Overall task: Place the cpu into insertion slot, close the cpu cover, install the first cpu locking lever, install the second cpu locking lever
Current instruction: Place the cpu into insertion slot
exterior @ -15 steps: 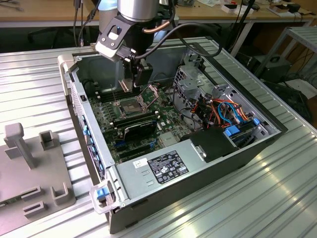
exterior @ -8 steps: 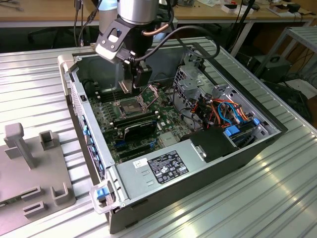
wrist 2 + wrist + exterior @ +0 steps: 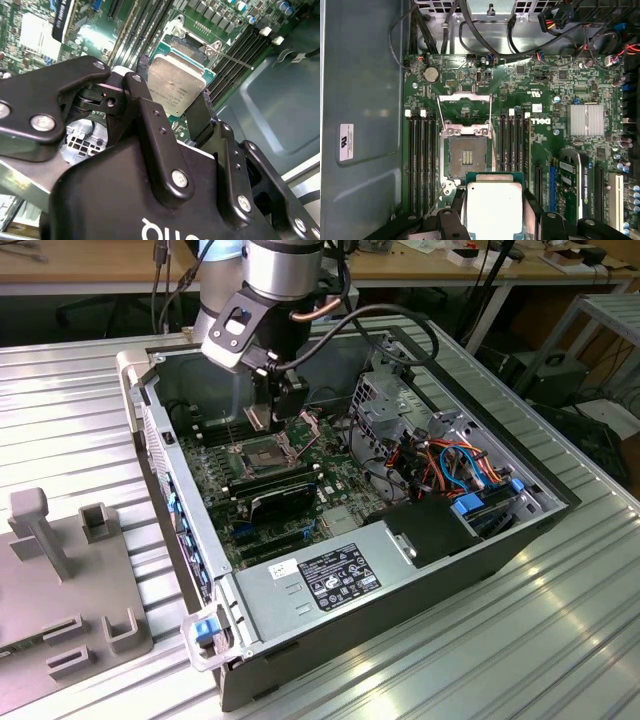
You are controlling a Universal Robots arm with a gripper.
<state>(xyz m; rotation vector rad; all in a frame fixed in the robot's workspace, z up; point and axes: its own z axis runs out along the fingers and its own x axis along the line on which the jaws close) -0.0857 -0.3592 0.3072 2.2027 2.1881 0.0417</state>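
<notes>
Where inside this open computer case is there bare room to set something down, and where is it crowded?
Bare: the grey case floor beside the circuit board, and the ribbed table around the case. The insertion slot between the memory slots is empty; the gripper holds the cpu. Crowded: the cables by the drive cage.

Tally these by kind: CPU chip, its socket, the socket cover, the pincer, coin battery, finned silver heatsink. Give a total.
cpu: 1
insertion slot: 1
cpu cover: 1
pincer: 1
coin battery: 1
finned heatsink: 1
Total: 6
</notes>
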